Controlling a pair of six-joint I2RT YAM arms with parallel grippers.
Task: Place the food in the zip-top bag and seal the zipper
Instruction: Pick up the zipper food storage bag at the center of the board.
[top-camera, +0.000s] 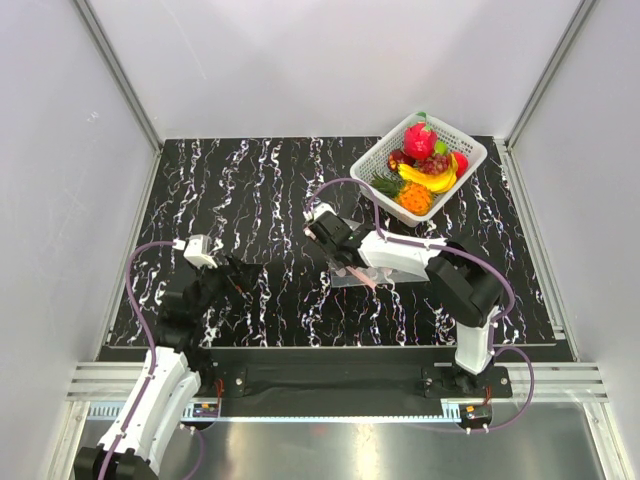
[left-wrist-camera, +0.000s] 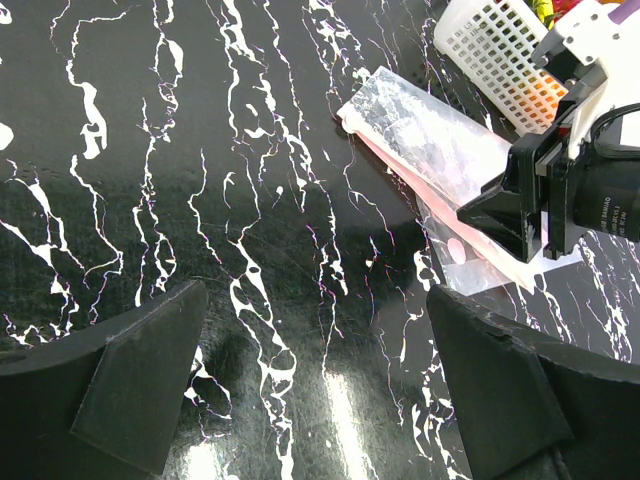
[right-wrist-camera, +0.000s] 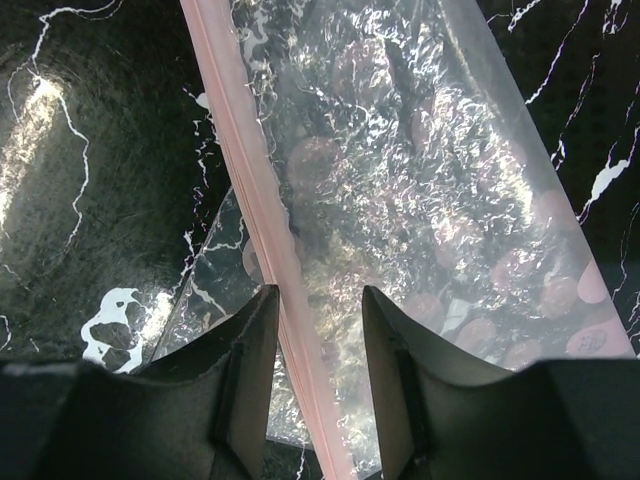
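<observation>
The clear zip-top bag (right-wrist-camera: 430, 170) lies flat on the black marbled table, empty, right of centre (top-camera: 352, 273). Its pink zipper (right-wrist-camera: 250, 170) runs along the mouth edge. My right gripper (right-wrist-camera: 320, 300) is low over the bag, jaws partly open, with the zipper strip passing between the fingers and lying against the left one's tip. In the left wrist view the same gripper (left-wrist-camera: 492, 215) stands on the bag (left-wrist-camera: 420, 140). The food is in the white basket: the orange pineapple (top-camera: 414, 197) and dark grapes (top-camera: 432, 163). My left gripper (left-wrist-camera: 315, 300) hovers wide open over bare table, left of the bag.
The white lattice basket (top-camera: 472, 150) stands at the back right corner, also holding a yellow banana (top-camera: 432, 180) and a red round fruit (top-camera: 419, 140). Grey walls enclose the table on three sides. Both arm bases sit at the near edge.
</observation>
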